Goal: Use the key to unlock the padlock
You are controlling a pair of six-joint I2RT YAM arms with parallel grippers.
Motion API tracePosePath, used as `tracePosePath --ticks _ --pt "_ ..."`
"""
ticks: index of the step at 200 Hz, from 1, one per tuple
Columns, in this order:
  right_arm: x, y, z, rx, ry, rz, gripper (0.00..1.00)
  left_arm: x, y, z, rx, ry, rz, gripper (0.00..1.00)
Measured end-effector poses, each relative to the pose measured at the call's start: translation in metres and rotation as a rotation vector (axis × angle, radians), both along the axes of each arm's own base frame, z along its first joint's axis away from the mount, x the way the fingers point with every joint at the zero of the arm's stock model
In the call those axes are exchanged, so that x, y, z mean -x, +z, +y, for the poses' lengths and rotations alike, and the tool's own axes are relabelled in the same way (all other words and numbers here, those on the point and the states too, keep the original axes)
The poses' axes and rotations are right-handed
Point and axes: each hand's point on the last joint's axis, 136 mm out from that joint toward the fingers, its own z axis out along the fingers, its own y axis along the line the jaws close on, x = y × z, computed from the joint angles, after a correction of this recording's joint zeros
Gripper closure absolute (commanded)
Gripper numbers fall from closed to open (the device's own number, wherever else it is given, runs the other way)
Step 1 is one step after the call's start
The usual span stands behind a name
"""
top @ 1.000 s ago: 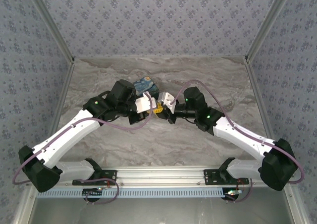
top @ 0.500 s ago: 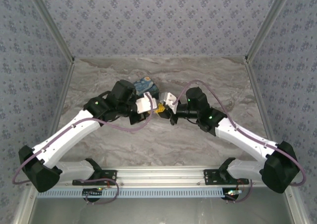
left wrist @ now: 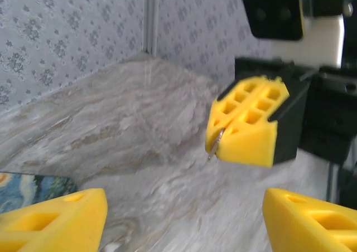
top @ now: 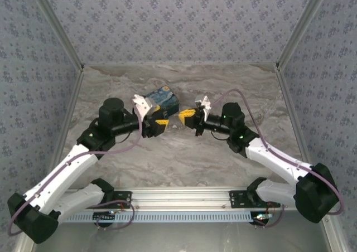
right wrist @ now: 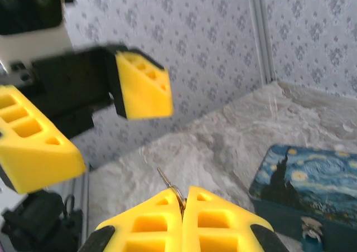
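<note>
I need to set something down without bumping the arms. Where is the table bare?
Bare table: the near middle strip, and the far right corner by the wall. Crowded at centre, where the box, left fingers and right fingers cluster.

No lettering, label, brand, number or sign can be read anywhere. The dark-blue box printed with a swirling starry-night painting, toward the tabletop's far edge, carries only that picture.
</note>
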Motion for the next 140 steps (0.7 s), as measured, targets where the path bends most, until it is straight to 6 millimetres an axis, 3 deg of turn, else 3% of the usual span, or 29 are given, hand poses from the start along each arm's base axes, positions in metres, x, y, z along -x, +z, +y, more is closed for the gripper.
tracePosePath --ticks 27,67,140 --pt "-0.002 0.019 0.004 -0.118 -0.009 0.053 1.0 -0.011 0.019 -0.005 0.198 0.046 0.12 0.26" --pt "-0.002 0.029 0.012 -0.215 -0.001 0.137 1.0 -0.014 0.042 -0.009 0.355 0.036 0.209 0.29" --pt "-0.01 0.032 0.022 -0.276 0.021 0.227 1.0 -0.016 0.037 -0.02 0.398 -0.01 0.315 0.42"
